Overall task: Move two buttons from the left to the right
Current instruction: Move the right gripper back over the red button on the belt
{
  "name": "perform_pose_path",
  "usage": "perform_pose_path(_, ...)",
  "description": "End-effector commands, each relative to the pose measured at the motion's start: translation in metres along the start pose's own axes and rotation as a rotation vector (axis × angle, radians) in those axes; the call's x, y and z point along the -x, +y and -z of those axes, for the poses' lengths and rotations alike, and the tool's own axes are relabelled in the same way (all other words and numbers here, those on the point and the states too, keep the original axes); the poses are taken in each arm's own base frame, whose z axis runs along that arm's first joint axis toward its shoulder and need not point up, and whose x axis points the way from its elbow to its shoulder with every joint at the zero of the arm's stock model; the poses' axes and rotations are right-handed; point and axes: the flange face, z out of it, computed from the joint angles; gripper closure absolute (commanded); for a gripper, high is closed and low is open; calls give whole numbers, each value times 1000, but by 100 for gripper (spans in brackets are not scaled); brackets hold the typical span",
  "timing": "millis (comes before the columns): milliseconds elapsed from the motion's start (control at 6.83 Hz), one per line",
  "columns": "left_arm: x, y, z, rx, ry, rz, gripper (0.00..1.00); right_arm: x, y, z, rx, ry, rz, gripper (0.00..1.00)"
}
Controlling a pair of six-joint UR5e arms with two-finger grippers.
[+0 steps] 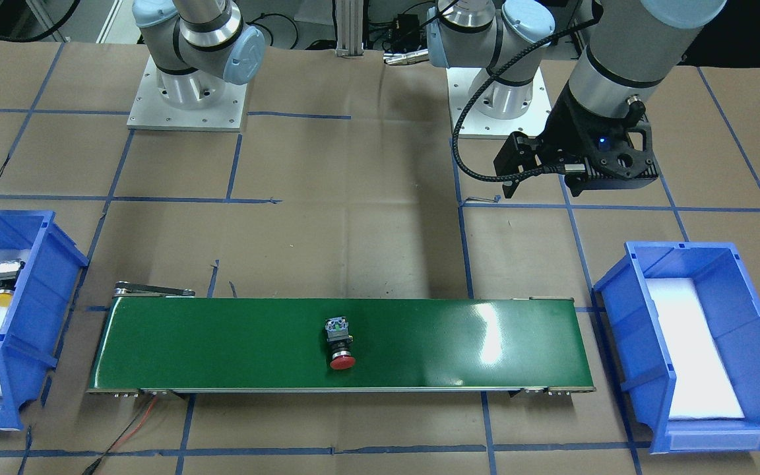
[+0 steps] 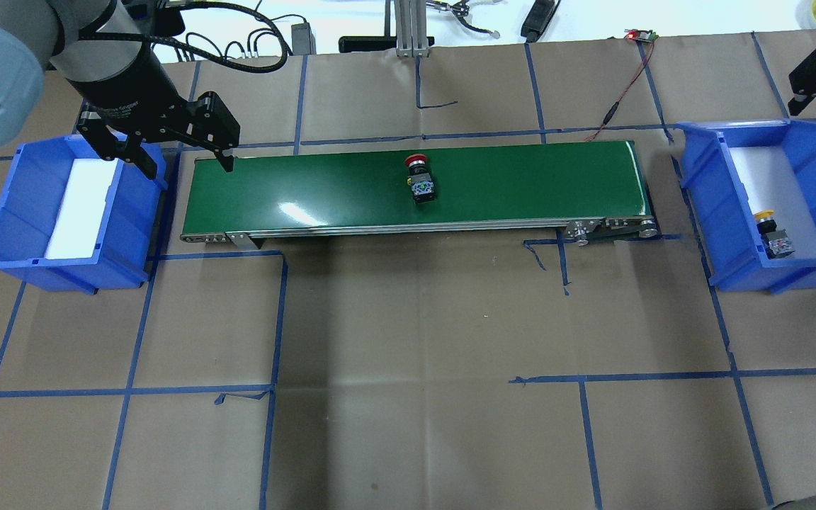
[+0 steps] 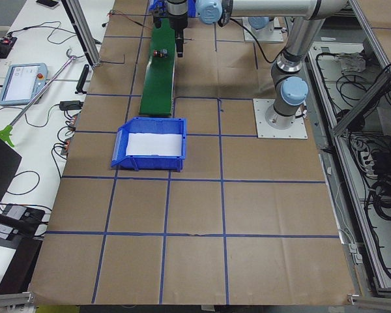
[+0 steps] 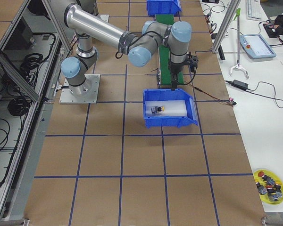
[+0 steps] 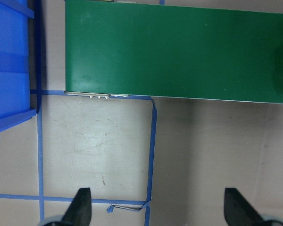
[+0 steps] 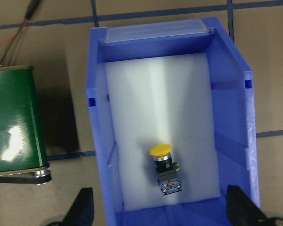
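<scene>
Lying on the belt (image 2: 309, 191), red button (image 2: 420, 177); left hand (image 2: 187, 168), right hand (image 6: 161, 209) released (yellow button (image 6: 166, 165) binned).

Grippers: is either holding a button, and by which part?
Nothing is held. Both the left gripper and the right gripper are open and empty; the red button lies on the belt, the yellow button in the bin.

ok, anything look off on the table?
Nothing damaged or spilled. The red-capped push-button lies on its side midway along the green conveyor belt; the yellow-capped push-button lies tipped in the right-side blue plastic bin. A blue tape end curls off the paper.
</scene>
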Motion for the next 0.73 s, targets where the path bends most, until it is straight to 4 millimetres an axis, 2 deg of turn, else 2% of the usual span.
perform_pose_path(0, 0, 0, 0, 0, 0, 1, 0, 113, 14, 33, -21, -7, -15, 0)
perform_pose_path(293, 0, 0, 0, 0, 0, 0, 0, 238, 40, 39, -48, -16, 75, 0)
perform_pose_path(439, 0, -1, 0, -2, 0, 0, 0, 264, 49, 38, -44, -15, 87, 1)
perform_pose_path(586, 0, 0, 1, -3, 0, 0, 0, 268, 49, 32, -33, -20, 89, 1)
